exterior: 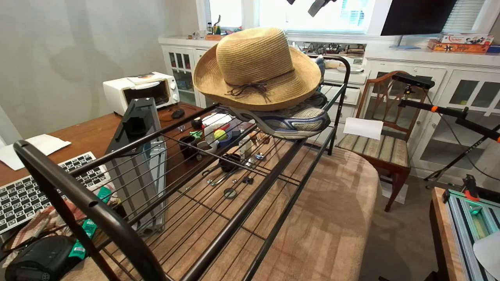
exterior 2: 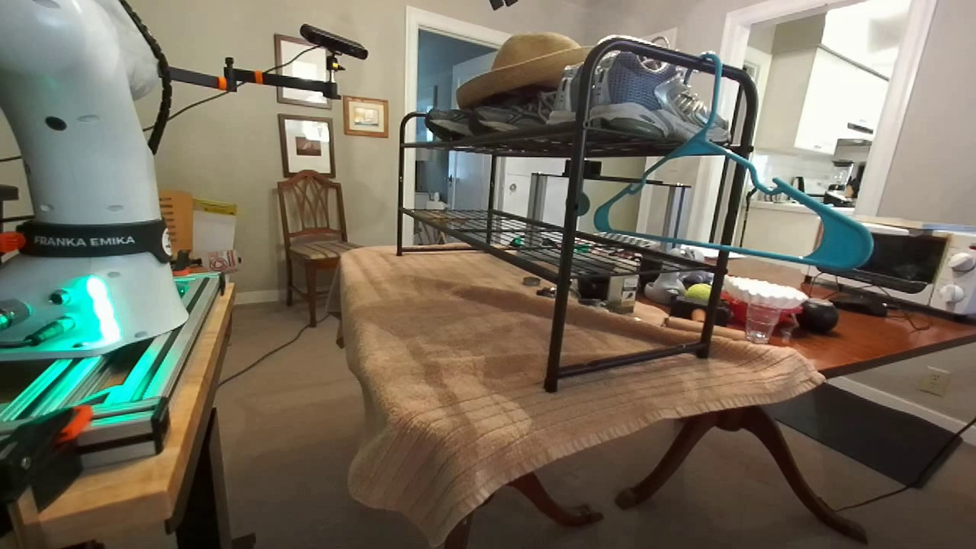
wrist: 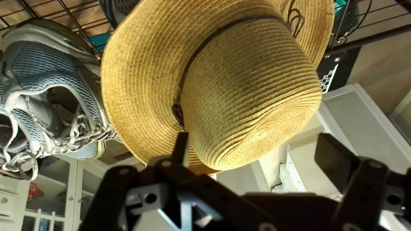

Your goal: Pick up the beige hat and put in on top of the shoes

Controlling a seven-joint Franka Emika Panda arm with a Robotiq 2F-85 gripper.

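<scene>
The beige hat (exterior: 256,54), a woven straw hat with a thin dark band, sits crown up on the upper shelf of a dark metal rack. It lies on a grey shoe with blue trim (exterior: 302,121); dark grey shoes show under its brim in an exterior view (exterior 2: 499,120). The silver-and-blue sneakers with white laces (exterior 2: 640,88) stand beside the hat, and also show in the wrist view (wrist: 48,64). My gripper (wrist: 255,149) is open with nothing between its fingers. Dark fingertips show above the hat at the top edge in both exterior views.
The rack (exterior 2: 568,305) has end rails rising above its shelf. A teal hanger (exterior 2: 831,236) hangs on one end. The rack stands on a towel-covered table (exterior 2: 427,343). Small items, a tennis ball (exterior: 220,134) and a white toaster oven (exterior: 140,91) are nearby.
</scene>
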